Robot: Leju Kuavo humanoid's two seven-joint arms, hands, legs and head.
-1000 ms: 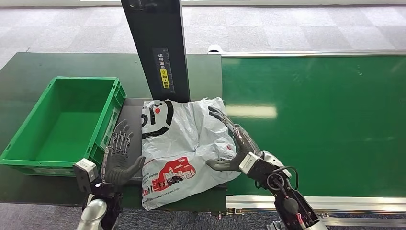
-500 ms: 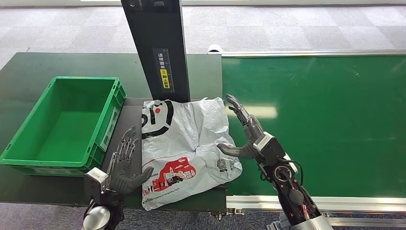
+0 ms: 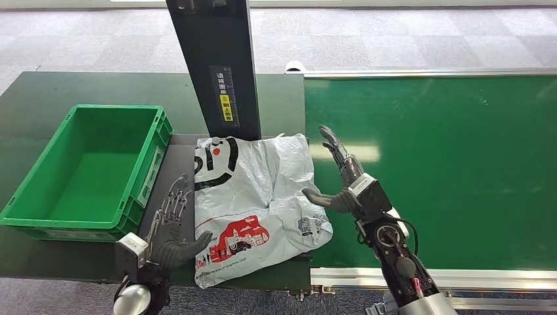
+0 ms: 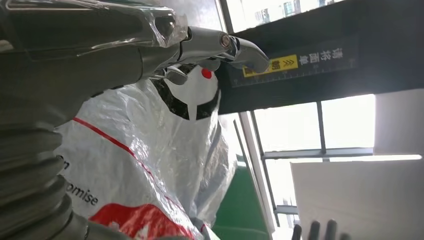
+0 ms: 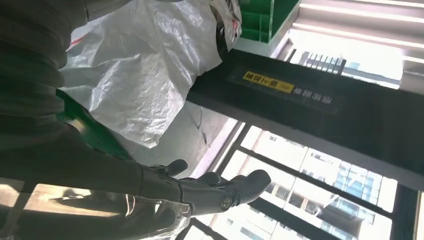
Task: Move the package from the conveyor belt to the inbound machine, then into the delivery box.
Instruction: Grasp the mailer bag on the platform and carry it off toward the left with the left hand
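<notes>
Package (image 3: 253, 200) lies between green crate (image 3: 85, 167) (left) and conveyor belt (image 3: 446, 164).

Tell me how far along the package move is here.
First leg looks done: the white package lies on the inbound machine's dark platform, off the green conveyor belt. Both hands, left and right, are open beside it. The green delivery box is empty.
</notes>
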